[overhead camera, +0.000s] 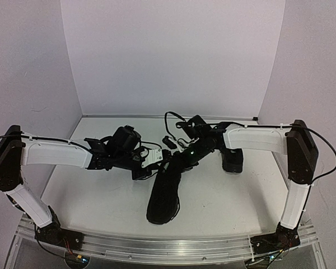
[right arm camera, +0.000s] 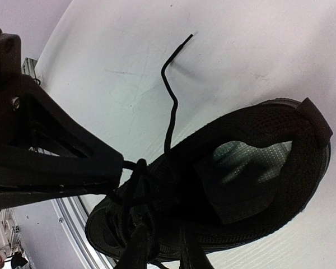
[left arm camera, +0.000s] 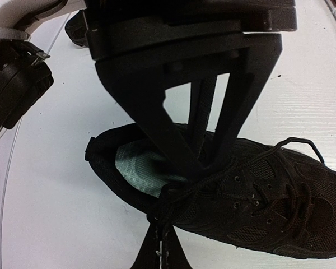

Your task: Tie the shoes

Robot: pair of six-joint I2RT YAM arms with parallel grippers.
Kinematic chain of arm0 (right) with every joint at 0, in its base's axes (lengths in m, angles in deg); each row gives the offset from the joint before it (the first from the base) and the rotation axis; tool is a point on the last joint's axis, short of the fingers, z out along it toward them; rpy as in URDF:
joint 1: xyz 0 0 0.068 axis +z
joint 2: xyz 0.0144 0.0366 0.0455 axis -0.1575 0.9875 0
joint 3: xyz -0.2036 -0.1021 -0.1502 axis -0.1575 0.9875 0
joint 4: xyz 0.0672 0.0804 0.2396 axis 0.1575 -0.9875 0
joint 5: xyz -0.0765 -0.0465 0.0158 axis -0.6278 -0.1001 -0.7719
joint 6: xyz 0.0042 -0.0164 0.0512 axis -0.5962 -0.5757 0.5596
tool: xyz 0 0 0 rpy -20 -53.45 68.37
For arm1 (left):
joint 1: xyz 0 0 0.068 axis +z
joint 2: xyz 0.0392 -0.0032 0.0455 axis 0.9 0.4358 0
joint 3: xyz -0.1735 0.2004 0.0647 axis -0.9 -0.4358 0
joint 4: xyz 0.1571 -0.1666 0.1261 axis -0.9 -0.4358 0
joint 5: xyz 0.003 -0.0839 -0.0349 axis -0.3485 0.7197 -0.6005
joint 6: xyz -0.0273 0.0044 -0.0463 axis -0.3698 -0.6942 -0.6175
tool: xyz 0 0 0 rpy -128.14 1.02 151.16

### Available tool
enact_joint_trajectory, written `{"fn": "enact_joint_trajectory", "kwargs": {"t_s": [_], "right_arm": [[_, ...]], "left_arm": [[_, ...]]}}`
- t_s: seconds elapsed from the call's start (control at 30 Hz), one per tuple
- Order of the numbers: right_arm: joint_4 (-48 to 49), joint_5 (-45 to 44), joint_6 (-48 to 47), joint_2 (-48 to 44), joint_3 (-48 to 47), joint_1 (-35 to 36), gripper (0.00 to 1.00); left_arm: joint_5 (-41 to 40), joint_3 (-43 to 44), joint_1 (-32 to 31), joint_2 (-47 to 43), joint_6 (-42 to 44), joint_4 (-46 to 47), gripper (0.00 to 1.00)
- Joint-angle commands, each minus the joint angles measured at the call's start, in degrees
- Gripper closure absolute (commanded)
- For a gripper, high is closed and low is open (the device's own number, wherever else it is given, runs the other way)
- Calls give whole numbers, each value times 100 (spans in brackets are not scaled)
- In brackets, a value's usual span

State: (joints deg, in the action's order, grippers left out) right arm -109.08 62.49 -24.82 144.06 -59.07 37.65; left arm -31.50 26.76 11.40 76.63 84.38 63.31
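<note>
My left gripper [overhead camera: 161, 164] and right gripper [overhead camera: 177, 162] crowd the middle shoe [overhead camera: 162, 196]; the second shoe [overhead camera: 233, 160] blocks rightward; the near-left table [overhead camera: 89, 199] lies open.

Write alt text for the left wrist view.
The left gripper points down with its black fingers closed together on the laces of a black shoe lying on its sole on a white table. The shoe's pale green insole shows through the opening, just above the fingertips.
</note>
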Motion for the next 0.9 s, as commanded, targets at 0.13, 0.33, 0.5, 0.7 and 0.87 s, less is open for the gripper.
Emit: {"fn": "enact_joint_trajectory", "kwargs": {"t_s": [0.13, 0.33, 0.5, 0.7, 0.87], "right_arm": [[62, -102, -81, 40, -74, 118, 80], [1, -385, -119, 218, -112, 238, 81], [-40, -544, -114, 218, -93, 241, 93], [-43, -744, -45, -167, -31, 234, 100], [-13, -919, 44, -444, 132, 161, 100]], "left_arm": [[110, 103, 17, -3, -59, 97, 100], [100, 97, 19, -16, -59, 102, 100], [106, 93, 20, 0, -60, 110, 100], [99, 90, 19, -8, -64, 83, 100], [49, 31, 18, -58, -87, 44, 100]]}}
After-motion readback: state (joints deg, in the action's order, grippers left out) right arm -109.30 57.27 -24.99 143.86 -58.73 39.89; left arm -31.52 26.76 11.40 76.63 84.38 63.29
